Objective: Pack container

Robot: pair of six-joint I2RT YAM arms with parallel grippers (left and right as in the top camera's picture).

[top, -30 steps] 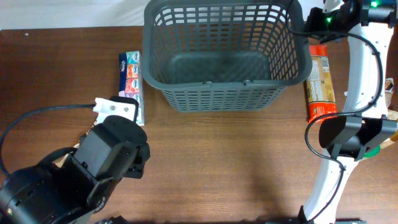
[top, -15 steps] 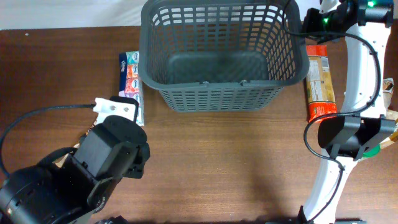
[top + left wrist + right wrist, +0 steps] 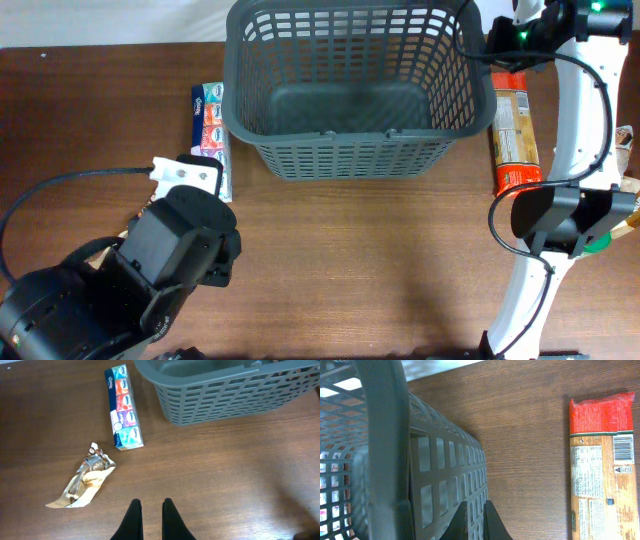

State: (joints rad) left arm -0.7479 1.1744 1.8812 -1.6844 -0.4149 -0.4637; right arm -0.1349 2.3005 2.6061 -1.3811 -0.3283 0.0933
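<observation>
Wooden worktop (image 3: pixel 350 260) spreads under my left gripper (image 3: pixel 150 517), its fingers together on nothing. Farther back sits the container (image 3: pixel 350 90), long axis running left to right; my right gripper (image 3: pixel 476 520), likewise closed, is nearer, beside its right wall.

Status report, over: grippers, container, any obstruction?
Left gripper shut, empty. Right gripper shut at container wall. Container empty; tissue pack, pasta packet outside it. No obstruction.
</observation>
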